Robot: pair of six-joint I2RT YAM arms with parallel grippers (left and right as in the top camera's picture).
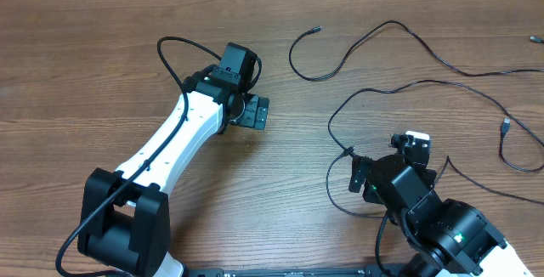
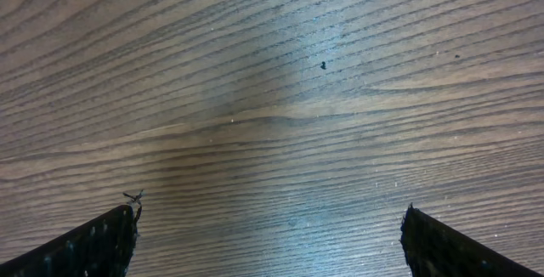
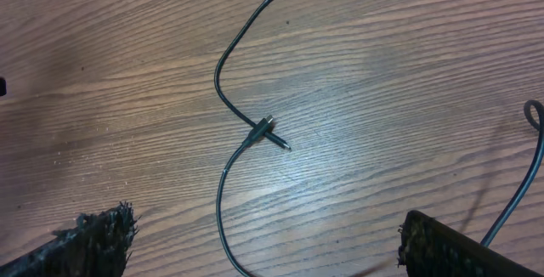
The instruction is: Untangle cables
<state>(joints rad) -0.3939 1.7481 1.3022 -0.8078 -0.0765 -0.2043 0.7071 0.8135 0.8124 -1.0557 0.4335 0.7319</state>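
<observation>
Thin black cables lie loose across the right half of the wooden table. One cable (image 1: 387, 26) runs from a small plug at the top middle out to the right edge. A second cable (image 1: 336, 115) curves down to a plug (image 3: 268, 132) just ahead of my right gripper (image 1: 384, 156). In the right wrist view that cable (image 3: 219, 217) passes on the table between the open fingers of the right gripper (image 3: 265, 243), untouched. My left gripper (image 1: 252, 113) hovers open over bare wood left of the cables. In its own view the left gripper (image 2: 268, 243) has nothing between the fingers.
A third cable end (image 1: 506, 126) with a plug loops near the right edge. The left arm's own thick wire (image 1: 183, 52) arcs above its wrist. The right arm fills the bottom right corner.
</observation>
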